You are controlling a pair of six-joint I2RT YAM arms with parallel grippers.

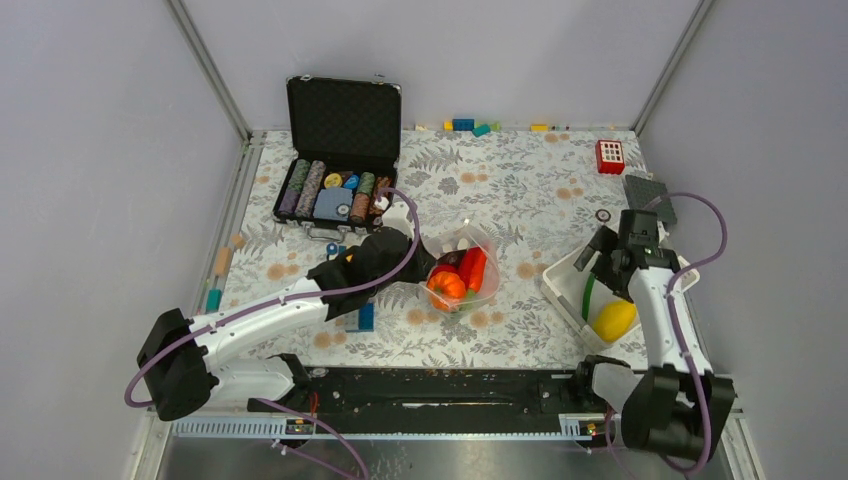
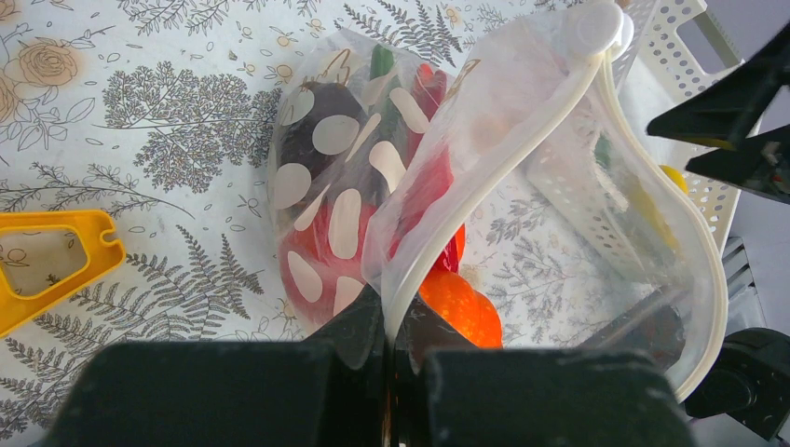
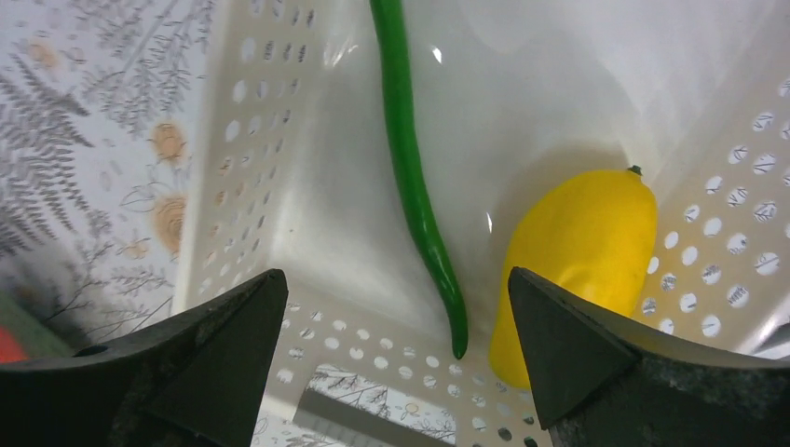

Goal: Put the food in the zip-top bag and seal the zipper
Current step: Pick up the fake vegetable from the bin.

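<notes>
While the left gripper [image 2: 387,346] is clamped on the rim of the zip-top bag [image 2: 345,177], the bag's mouth gapes, its zipper [image 2: 508,163] unsealed and screening part of the white basket [image 3: 238,158] in the left wrist view. An orange pumpkin [image 1: 446,286] and a red chili [image 1: 473,266] lie inside the bag. The right gripper [image 3: 396,345] hangs spread wide over the basket, which holds a green pod [image 3: 410,177] and a yellow piece [image 3: 582,247]. An open poker chip case [image 1: 335,165] sits just behind the left gripper.
</notes>
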